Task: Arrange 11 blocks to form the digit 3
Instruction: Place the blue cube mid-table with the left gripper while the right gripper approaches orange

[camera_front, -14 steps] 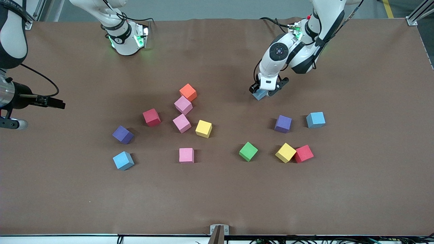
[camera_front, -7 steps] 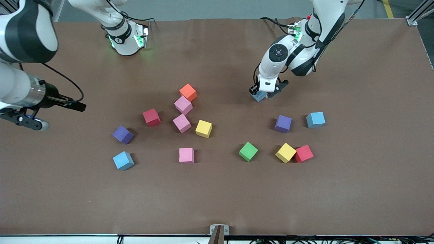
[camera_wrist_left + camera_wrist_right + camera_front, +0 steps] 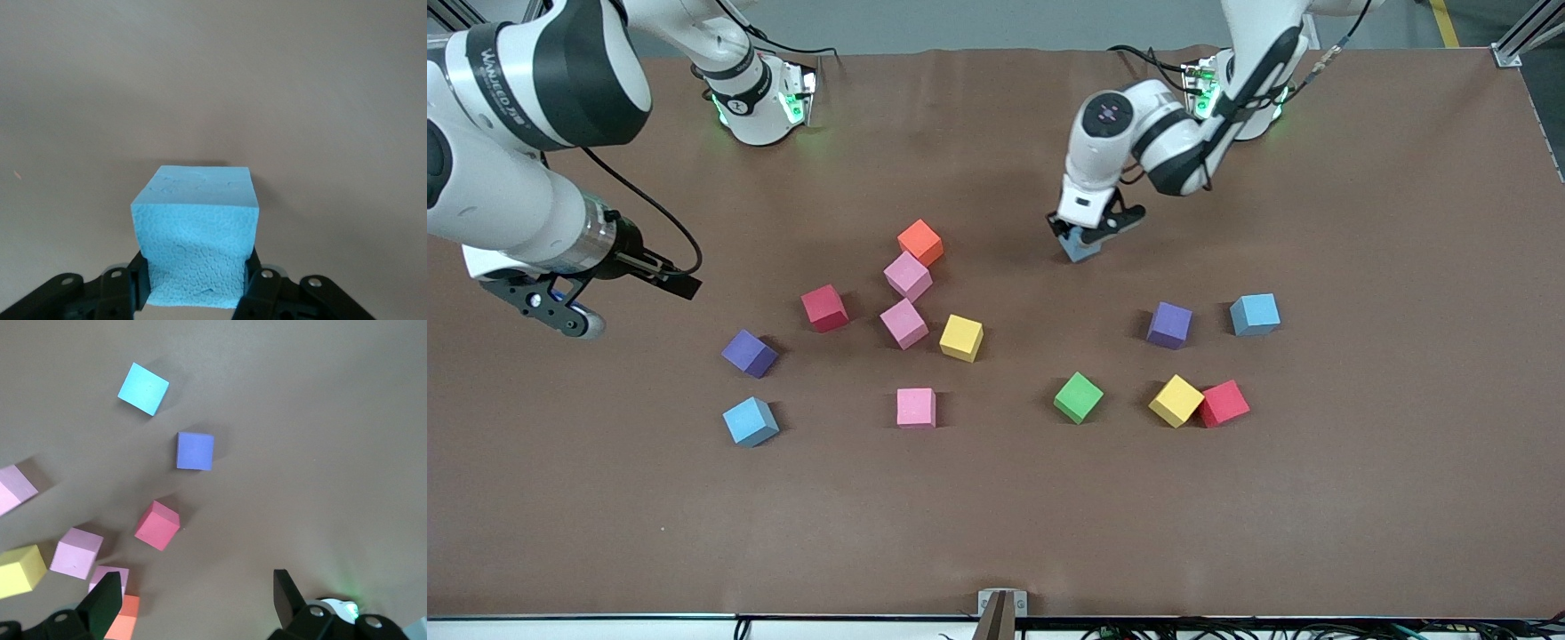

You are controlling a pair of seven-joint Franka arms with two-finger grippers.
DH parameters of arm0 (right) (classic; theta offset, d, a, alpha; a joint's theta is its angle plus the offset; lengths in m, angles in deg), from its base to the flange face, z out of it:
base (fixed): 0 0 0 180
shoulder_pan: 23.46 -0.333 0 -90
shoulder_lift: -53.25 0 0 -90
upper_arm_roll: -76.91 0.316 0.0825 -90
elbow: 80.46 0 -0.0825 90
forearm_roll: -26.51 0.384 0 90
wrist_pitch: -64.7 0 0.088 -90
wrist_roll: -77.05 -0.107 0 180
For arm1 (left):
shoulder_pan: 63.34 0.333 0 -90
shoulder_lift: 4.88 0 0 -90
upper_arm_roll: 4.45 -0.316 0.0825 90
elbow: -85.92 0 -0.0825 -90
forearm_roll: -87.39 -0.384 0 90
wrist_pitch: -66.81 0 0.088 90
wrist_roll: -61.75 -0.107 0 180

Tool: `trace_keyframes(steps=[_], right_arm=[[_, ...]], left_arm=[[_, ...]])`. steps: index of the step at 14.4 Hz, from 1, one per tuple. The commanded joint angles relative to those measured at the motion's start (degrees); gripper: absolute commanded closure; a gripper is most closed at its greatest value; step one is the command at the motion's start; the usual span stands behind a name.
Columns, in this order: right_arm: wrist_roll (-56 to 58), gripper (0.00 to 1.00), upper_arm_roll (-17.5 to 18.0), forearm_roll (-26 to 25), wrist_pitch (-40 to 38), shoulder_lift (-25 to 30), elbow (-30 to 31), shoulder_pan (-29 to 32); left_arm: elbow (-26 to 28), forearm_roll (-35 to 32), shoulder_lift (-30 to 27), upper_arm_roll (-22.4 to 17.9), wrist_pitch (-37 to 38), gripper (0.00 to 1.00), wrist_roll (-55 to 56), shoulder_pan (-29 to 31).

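Now clamped: left pincer (image 3: 1083, 238) pressed together on a light blue matte foam cube (image 3: 195, 233), foam visibly dented between the pads in the left wrist view. A second ago jaws only straddling that cube where it sat on the brown surface (image 3: 1360, 498); since then squeezed shut, and cube and pincer shifted a little toward the right arm's end of the table. Whether fully lifted clear or just skimming the surface, hard to tell.

Right pincer (image 3: 193, 603) spread wide, holding nothing, swung in from its end of the table and now over bare surface near a purple foam cube (image 3: 749, 353) and a red foam cube (image 3: 824, 308).

Everything else unmoved: orange foam cube (image 3: 920, 242) touching a pink foam cube (image 3: 908, 276), a second pink cube (image 3: 903, 323) and a yellow foam cube (image 3: 961, 338) close by, a third pink cube (image 3: 916, 408) and another light blue cube (image 3: 751, 421) nearer the front camera; toward the left arm's end, a green foam cube (image 3: 1079, 397), a second yellow cube (image 3: 1176, 401) touching a second red cube (image 3: 1224, 404), a second purple cube (image 3: 1169, 324) and a third light blue cube (image 3: 1255, 314).

Meaning for the task: first secure grasp made, no digit 3 begun, nothing laid out in bars or a spine. Likely next: carrying the held cube to an open patch as a starting piece.
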Motion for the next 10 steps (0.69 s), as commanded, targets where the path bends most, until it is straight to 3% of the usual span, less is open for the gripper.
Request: trace_keyframes(steps=[1,7,10], right_arm=[[-4.52,0.00,-1.23,0.93,0.84,-0.02,0.21,-2.47],[-16.74,0.00,-1.23,0.93,6.37,-1.25,0.39,-8.09],[-17.01,0.00,-1.23,0.93,6.73,-1.69,0.39,-9.06]], left_arm=[[-6.85,-2.92,4.62,-0.36,3.45,0.66,0.72,-5.30],[-13.99,-14.43,14.03,-0.44,4.51,0.66,0.54,-11.90],[-15.75,-15.85,16.41,-0.36,4.51,0.66,0.19,-13.57]])
